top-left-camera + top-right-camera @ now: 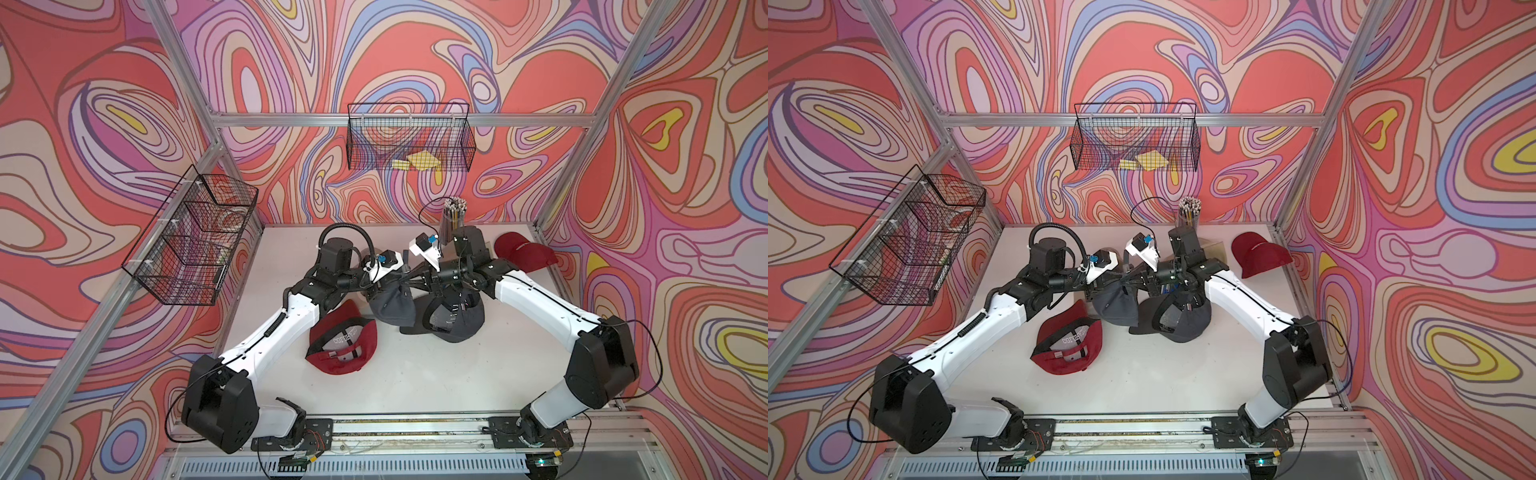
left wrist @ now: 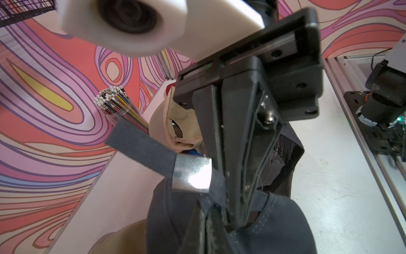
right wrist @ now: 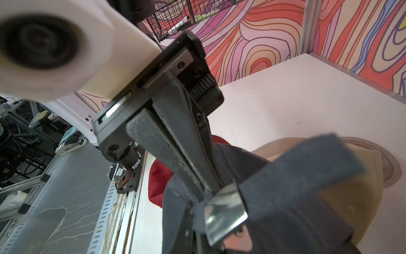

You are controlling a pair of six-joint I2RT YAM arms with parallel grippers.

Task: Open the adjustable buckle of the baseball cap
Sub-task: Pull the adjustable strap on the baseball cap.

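Observation:
A grey baseball cap [image 1: 392,309] [image 1: 1115,309] hangs above the table between my two arms. Its silver buckle [image 2: 192,173] [image 3: 226,211] sits on the grey strap, whose free end [image 2: 140,143] [image 3: 303,162] sticks out past it. My left gripper [image 2: 208,224] [image 1: 402,282] is shut on the strap at the cap's back edge, right beside the buckle. My right gripper [image 3: 191,220] [image 1: 415,279] comes from the opposite side and is shut on the same strap, tip to tip with the left one.
A darker grey cap [image 1: 453,318] lies under the right wrist. A red cap [image 1: 343,345] lies upside down at front left, and another red cap [image 1: 523,251] at back right. A pencil cup [image 1: 453,216] stands behind the grippers. A beige cap [image 2: 173,125] lies below.

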